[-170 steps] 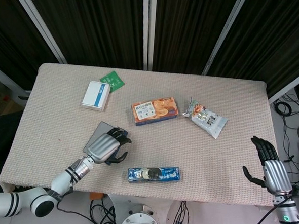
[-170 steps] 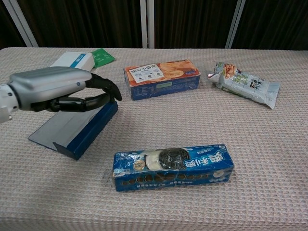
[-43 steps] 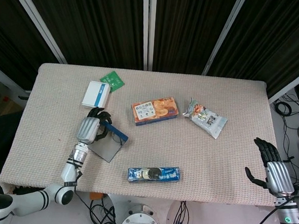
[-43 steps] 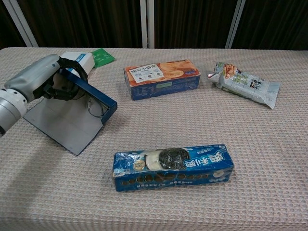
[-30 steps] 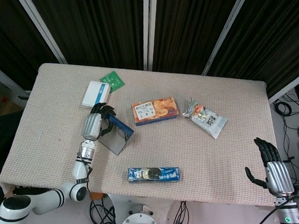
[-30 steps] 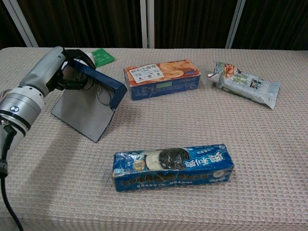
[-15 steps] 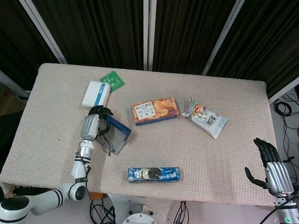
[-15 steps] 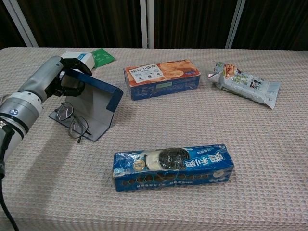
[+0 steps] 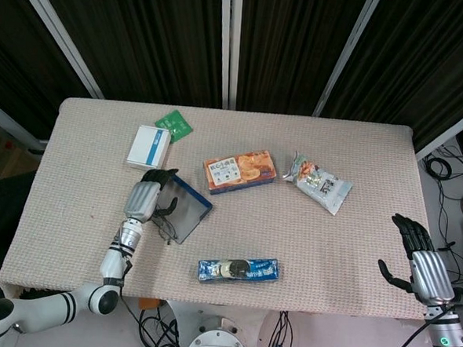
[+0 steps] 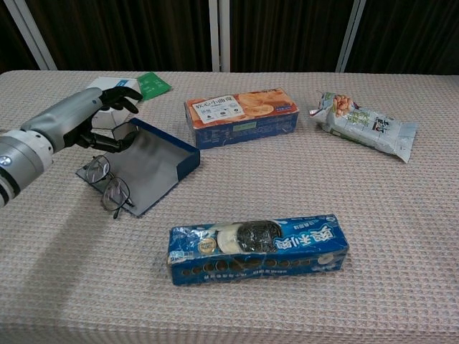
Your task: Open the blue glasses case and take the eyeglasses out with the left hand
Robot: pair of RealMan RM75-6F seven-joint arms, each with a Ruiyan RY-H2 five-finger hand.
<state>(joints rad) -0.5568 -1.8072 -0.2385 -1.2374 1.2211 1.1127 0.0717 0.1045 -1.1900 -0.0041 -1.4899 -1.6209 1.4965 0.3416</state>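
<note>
The blue glasses case (image 10: 154, 161) lies open at the table's left, grey inside facing up, and shows in the head view as the case (image 9: 186, 216) too. The eyeglasses (image 10: 107, 183) lie outside the tray, half on its grey flap and half on the cloth; the head view shows the eyeglasses (image 9: 163, 220) beside my left hand. My left hand (image 10: 79, 122) hovers at the case's left end with fingers spread and nothing in it, thumb close to the rim. In the head view the left hand (image 9: 143, 198) is just left of the case. My right hand (image 9: 421, 262) hangs open off the table's front right corner.
A blue cookie pack (image 10: 258, 247) lies near the front edge. An orange cracker box (image 10: 242, 115) sits behind the case, a snack bag (image 10: 366, 125) to the right. A white and blue box (image 9: 149, 147) and a green packet (image 9: 173, 124) lie at the back left.
The case went from closed to open and tipped up, and the eyeglasses slid out onto the flap. Just now my left hand let go of the rim and the tray dropped flat.
</note>
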